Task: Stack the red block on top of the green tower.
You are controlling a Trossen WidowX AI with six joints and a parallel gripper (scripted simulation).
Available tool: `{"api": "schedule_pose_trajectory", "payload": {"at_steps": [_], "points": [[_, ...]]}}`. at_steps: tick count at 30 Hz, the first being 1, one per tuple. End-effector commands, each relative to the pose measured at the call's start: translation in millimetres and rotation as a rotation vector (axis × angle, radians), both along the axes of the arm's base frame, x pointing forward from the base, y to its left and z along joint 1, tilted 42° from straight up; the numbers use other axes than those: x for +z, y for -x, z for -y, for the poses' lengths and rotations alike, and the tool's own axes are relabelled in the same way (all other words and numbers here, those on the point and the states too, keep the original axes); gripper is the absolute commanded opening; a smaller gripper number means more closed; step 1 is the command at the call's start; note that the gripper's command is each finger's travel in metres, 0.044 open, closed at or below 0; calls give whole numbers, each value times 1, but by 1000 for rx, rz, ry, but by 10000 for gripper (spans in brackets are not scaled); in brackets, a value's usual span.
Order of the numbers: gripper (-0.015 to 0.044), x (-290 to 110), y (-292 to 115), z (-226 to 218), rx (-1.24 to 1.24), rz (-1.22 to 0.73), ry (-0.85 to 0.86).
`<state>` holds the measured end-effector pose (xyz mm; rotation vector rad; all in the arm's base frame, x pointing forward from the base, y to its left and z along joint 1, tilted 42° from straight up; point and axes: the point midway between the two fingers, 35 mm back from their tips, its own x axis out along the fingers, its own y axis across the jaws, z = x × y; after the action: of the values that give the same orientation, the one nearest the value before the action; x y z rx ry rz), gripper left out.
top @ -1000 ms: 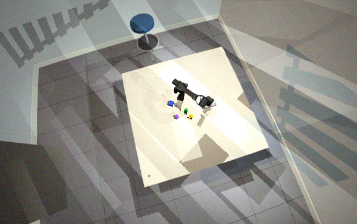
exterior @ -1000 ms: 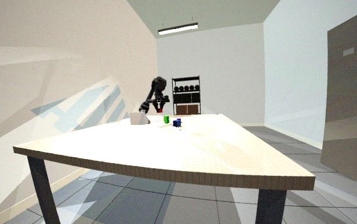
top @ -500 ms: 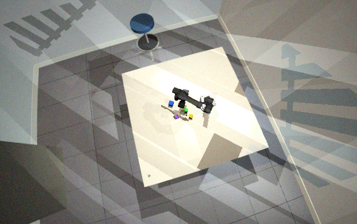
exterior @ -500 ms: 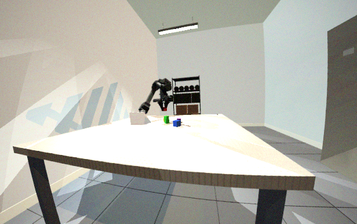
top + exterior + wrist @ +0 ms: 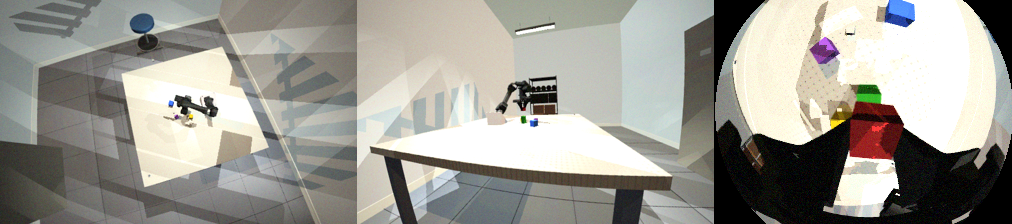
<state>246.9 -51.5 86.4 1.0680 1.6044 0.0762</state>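
In the wrist view, with the red block taken as the clock's centre, the purple block (image 5: 177, 116) (image 5: 535, 119) (image 5: 825, 50) is seen at eleven o'clock and the yellow block (image 5: 190, 116) (image 5: 521, 119) (image 5: 838, 122) between nine and ten. The green tower (image 5: 523, 119) (image 5: 868, 92) is placed at twelve o'clock. The red block (image 5: 523, 109) (image 5: 876, 137) is gripped by the closed claw (image 5: 184, 110) (image 5: 523, 108) (image 5: 872, 124) and is held above the tower, apart from it. The blue block (image 5: 171, 103) (image 5: 534, 123) (image 5: 900, 13) is found between twelve and one.

The step in hand is judged to be the alignment before lowering. Next, the centring should be checked, then a slow, straight descent is needed, with release only after contact.

In the top view, the red block and the tower cannot be made out, and the fingertips are hidden. In the wrist view, the tower is partly covered by the red block, so the exact alignment cannot be told.
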Motion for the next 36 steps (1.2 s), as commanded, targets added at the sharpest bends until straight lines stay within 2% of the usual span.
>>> {"api": "schedule_pose_trajectory", "payload": {"at_steps": [1,15,36], "points": [[0,-6,0,-8,-9,-3,-6],[0,-35,-1,-36,-9,-2,-8],[0,-35,-1,-36,-9,-2,-8]]}}
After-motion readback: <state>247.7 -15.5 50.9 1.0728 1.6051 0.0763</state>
